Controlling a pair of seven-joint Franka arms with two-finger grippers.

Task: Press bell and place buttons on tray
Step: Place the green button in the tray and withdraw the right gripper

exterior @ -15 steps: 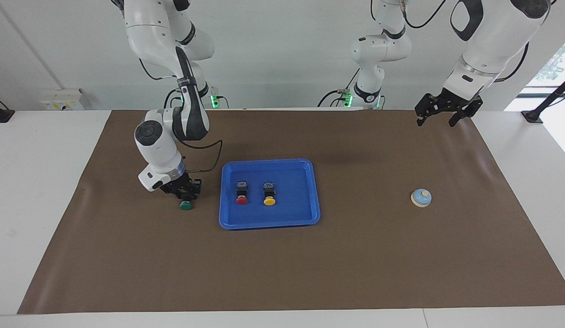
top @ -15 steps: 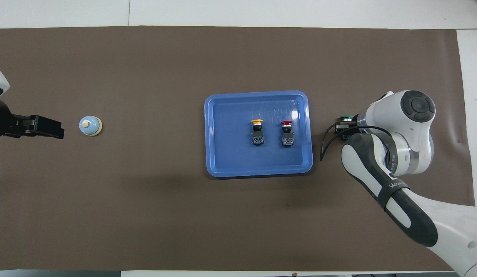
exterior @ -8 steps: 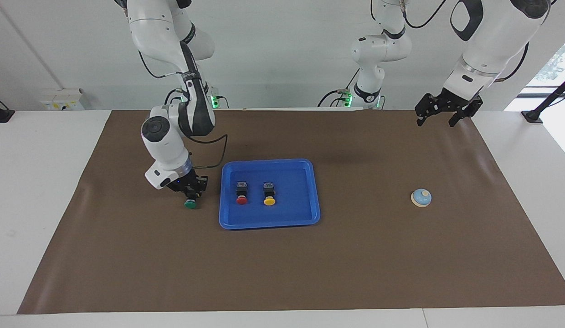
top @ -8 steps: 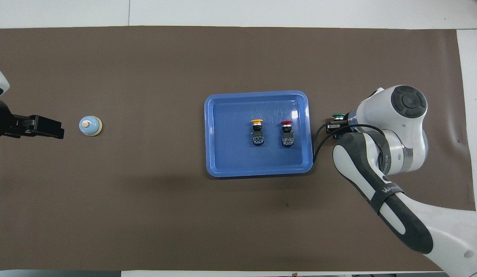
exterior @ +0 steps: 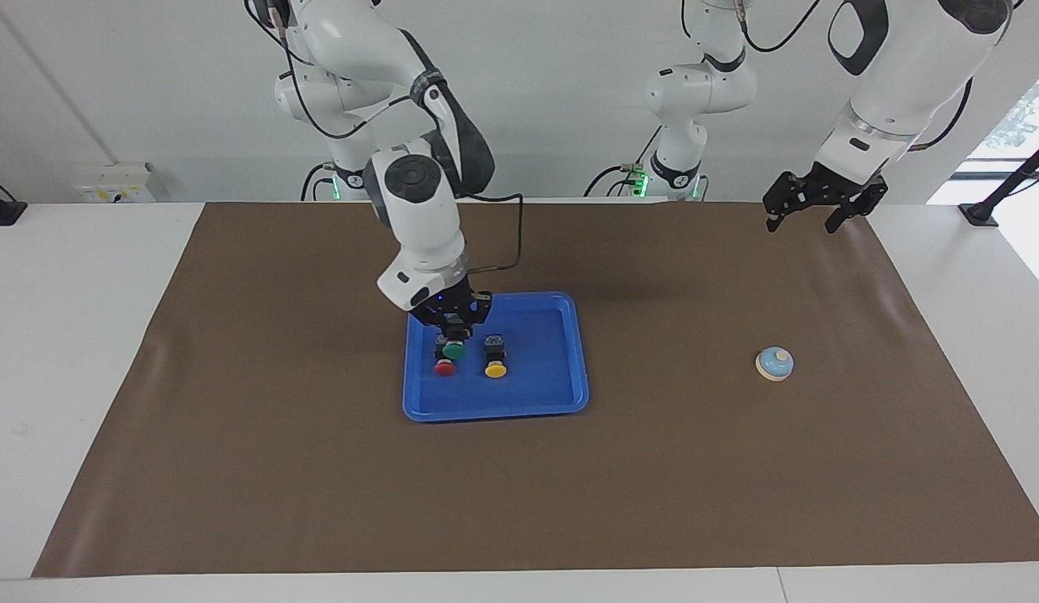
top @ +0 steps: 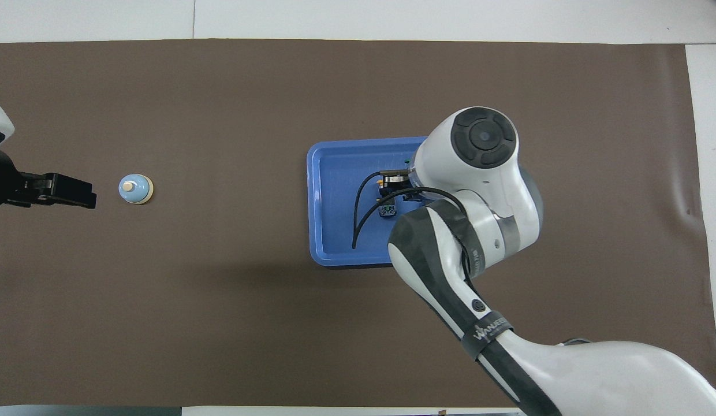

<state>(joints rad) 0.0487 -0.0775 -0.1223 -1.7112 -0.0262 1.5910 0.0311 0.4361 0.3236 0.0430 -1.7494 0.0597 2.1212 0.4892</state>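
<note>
My right gripper (exterior: 454,333) is shut on the green button (exterior: 453,352) and holds it just above the blue tray (exterior: 494,410), over the red button's black body. The red button (exterior: 444,368) and the yellow button (exterior: 495,369) lie side by side in the tray. In the overhead view my right arm covers much of the tray (top: 335,231); only the yellow button's body (top: 387,211) shows. The light-blue bell (exterior: 774,363) sits on the mat toward the left arm's end, also in the overhead view (top: 135,189). My left gripper (exterior: 806,219) waits, open, in the air.
A brown mat (exterior: 519,502) covers the table, with white table surface around it. Nothing else lies on the mat.
My right gripper has lifted the green button off the mat beside the tray and carried it over the tray, above the red button. The left arm has not moved.
</note>
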